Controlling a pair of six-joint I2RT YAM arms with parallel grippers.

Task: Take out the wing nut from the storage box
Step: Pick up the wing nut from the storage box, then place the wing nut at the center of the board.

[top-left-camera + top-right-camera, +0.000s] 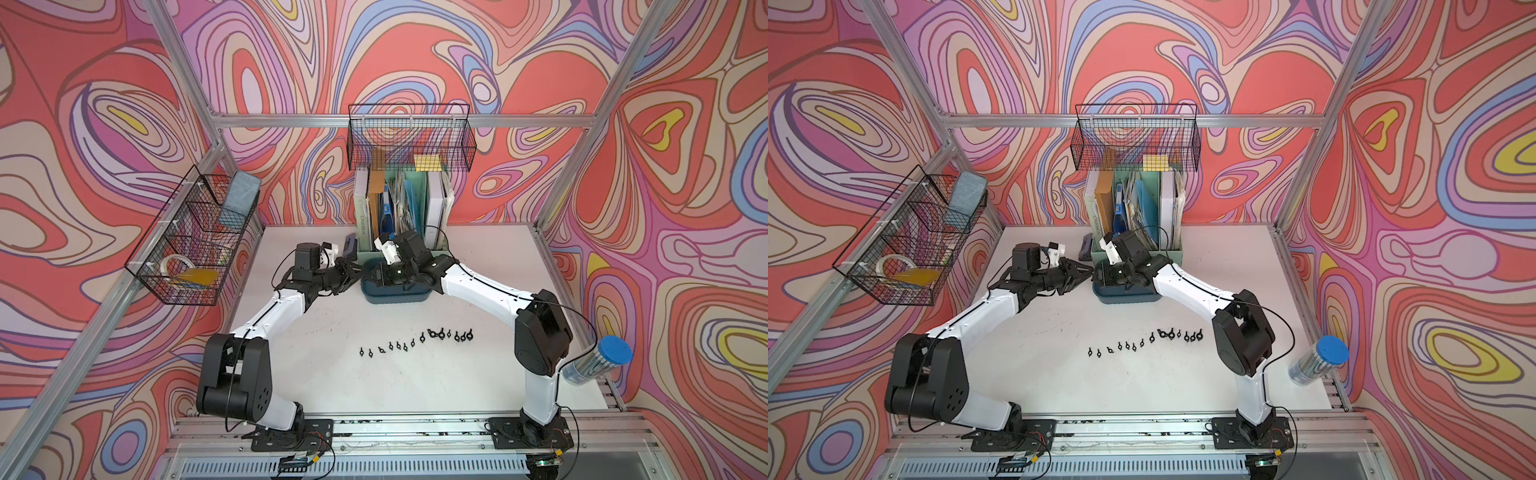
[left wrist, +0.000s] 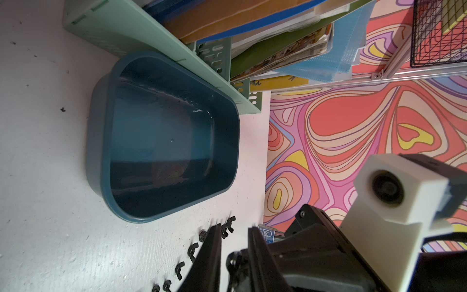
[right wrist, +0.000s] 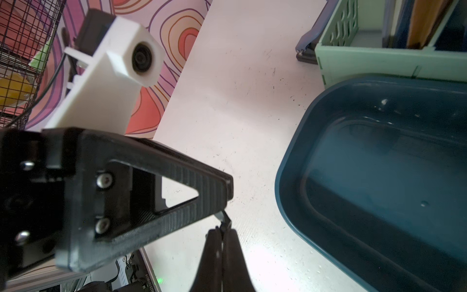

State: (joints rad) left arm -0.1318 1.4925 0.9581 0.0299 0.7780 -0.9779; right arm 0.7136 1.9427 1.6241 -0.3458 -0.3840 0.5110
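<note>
**Left claw** (image 2: 235,226): centre-left in both top views, tips just off the short left end of the storage box (image 1: 395,300). The left wrist view shows a narrow gap between its two fingers, so it is part-way open. Nothing is plainly clamped in it.

**Right claw** (image 3: 222,231): bottom centre of the right wrist view. Its fingers are pressed together on a small dark wing nut (image 3: 224,218) that sticks out past the tips. The nut is off the table (image 1: 332,324), outside the box and beside its left end. It sits right at the lower edge of the left claw's finger; whether they touch I cannot tell.

**Storage box**: centre of both top views, standing against the green file holder (image 2: 141,32). The left wrist view looks straight into it. The floor is bare as far as it shows, with only reflections and one tiny dot. One side lies in deep shadow, where a dark nut could be missed.

**Row of loose wing nuts** (image 1: 415,341): lower centre of a top view, strung left to right across the table, well apart from the box.

**Progress (judgement):**
- The taking-out looks nearly finished, and the held nut is probably the last
- It is already clear of the box
- Left to do: pass it to the left claw or set it down with the row
</note>
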